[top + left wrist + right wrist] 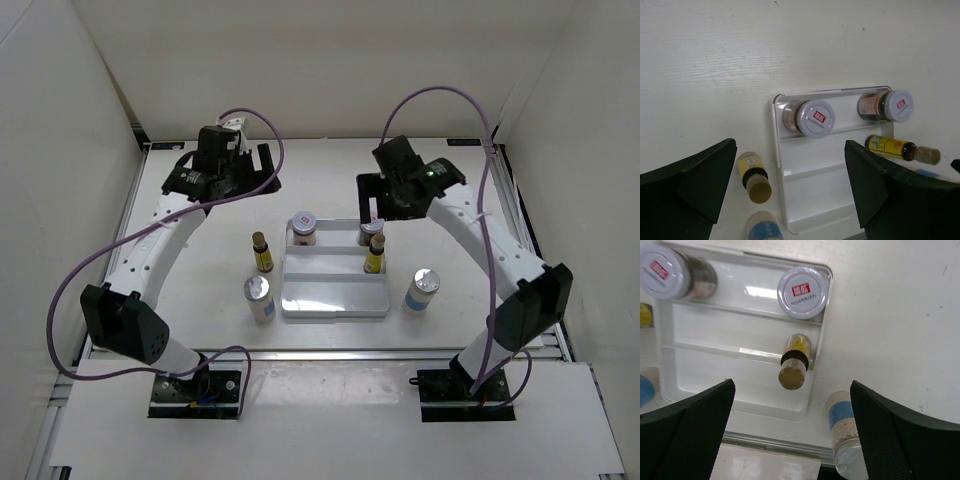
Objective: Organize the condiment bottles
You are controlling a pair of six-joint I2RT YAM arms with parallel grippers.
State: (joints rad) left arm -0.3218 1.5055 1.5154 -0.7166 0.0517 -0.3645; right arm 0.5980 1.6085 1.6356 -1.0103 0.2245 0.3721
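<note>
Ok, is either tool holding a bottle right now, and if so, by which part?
Nothing is held. The left tool and the right tool are both open and empty.

Lit brightly and evenly from overhead, with white walls bouncing light around the top view. Leaves only pale, soft-edged shadows on the table [320,190], darkest beneath the left gripper [262,165] at 11 o'clock. Throws white glare streaks across the tray [715,375] at 11 and 9 o'clock in the right wrist view, plus a sheen on the jar lid [803,292] at 12. Renders the fingers [690,435] of the right gripper [792,386] at 7 and 5 o'clock as near-black, slightly blurred masses; likewise in the left wrist view. Stretches the white-blue bottle [845,435] at 5 o'clock and bows the tray rim towards the frame edges. Sharp and well exposed at centre.
</note>
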